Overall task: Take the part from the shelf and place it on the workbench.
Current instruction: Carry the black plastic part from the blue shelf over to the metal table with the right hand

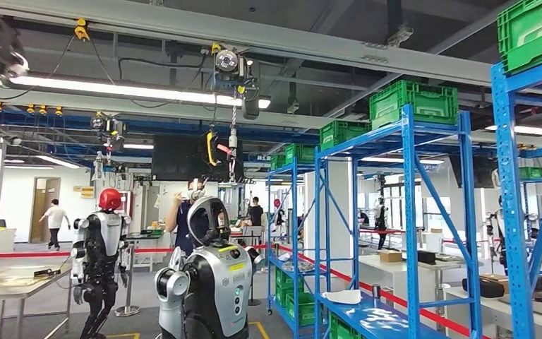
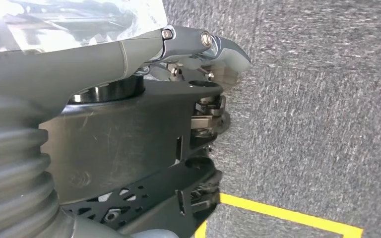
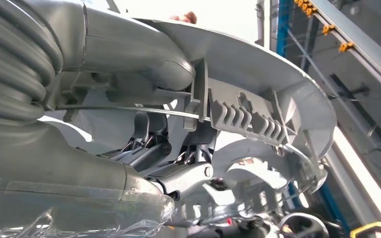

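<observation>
My right hand (image 3: 144,148) grips the part (image 3: 263,89), a curved light-grey plastic moulding with a row of ribs and a thin rim. In the right wrist view the thick grey thumb (image 3: 139,54) lies over one face and the darker fingers (image 3: 183,176) press from the other side. The part is held up against the ceiling lights. My left hand (image 2: 198,119) hangs over the grey floor with nothing visible in it, and how its fingers lie is unclear. Blue shelves (image 1: 409,212) stand at the right in the head view. A grey workbench (image 1: 14,282) is at the lower left.
Two other humanoid robots stand ahead, one silver (image 1: 212,282) and one with a red head (image 1: 102,254). People (image 1: 55,219) stand behind them. Green crates (image 1: 413,102) top the shelves. A red barrier tape (image 1: 367,286) runs along the shelves. A yellow floor line (image 2: 287,215) lies under my left hand.
</observation>
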